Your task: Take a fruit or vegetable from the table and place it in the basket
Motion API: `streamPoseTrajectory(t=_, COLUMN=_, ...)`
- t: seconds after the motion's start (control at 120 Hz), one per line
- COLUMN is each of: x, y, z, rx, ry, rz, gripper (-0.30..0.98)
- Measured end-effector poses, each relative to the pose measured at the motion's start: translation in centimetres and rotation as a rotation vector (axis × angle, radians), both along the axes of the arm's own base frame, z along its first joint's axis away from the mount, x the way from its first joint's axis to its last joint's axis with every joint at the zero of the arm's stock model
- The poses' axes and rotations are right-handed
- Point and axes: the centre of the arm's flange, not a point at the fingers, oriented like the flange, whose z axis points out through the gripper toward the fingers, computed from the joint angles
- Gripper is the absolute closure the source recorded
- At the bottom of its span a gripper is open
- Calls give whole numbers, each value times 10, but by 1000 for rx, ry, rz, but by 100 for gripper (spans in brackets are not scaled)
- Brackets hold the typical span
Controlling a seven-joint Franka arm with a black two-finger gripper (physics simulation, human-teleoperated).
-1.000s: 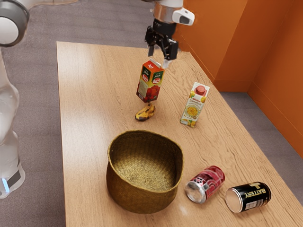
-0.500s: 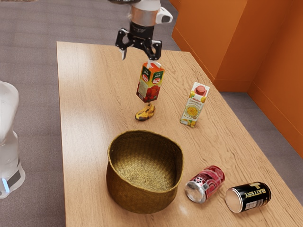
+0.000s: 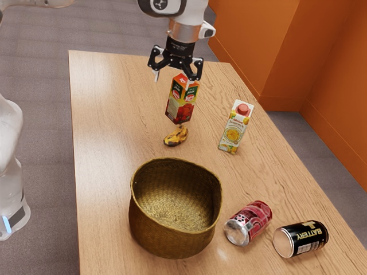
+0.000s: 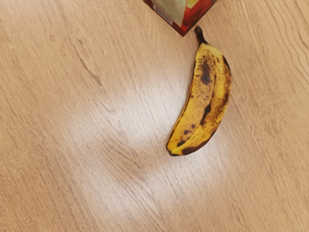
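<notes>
Curved, brown-spotted yellow banana (image 3: 175, 137): on wooden table (image 3: 109, 114), far side of round woven brown basket (image 3: 169, 240). Left, blunt end: likely soft, bruisable. Middle: light mass expected; grip gently crosswise. Right, stem: avoid; tall red carton (image 3: 182, 103) near. Black two-finger gripper (image 3: 176, 78) above: jaws wide, empty.

Grey carpet (image 3: 43, 86) and plain orange walls (image 3: 287, 46) suggest an office.

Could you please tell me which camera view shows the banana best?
The wrist view does: the banana lies there whole and large, from its dark stem to its tip, with the brown spots plain. The exterior view shows it small on the table, between the red juice carton and the basket.
</notes>
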Motion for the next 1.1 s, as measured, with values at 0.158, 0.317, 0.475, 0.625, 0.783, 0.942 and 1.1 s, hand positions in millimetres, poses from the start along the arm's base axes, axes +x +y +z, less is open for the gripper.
streamPoseTrajectory(t=0.158, x=3, y=-1, z=-2, rx=-3, ry=-14, rz=-12, gripper=0)
streamPoseTrajectory(t=0.317, x=10, y=34, z=-7, rx=-75, ry=-39, rz=40, gripper=0)
streamPoseTrajectory(t=0.475, x=25, y=56, z=-30, rx=-106, ry=-24, rz=68, gripper=0)
streamPoseTrajectory(t=0.625, x=33, y=57, z=-49, rx=-114, ry=-19, rz=55, gripper=0)
streamPoseTrajectory(t=0.783, x=42, y=56, z=-69, rx=-111, ry=-8, rz=43, gripper=0)
streamPoseTrajectory(t=0.942, x=47, y=55, z=-90, rx=-108, ry=12, rz=35, gripper=0)
streamPoseTrajectory(t=1.1, x=47, y=54, z=-110, rx=-107, ry=28, rz=29, gripper=0)
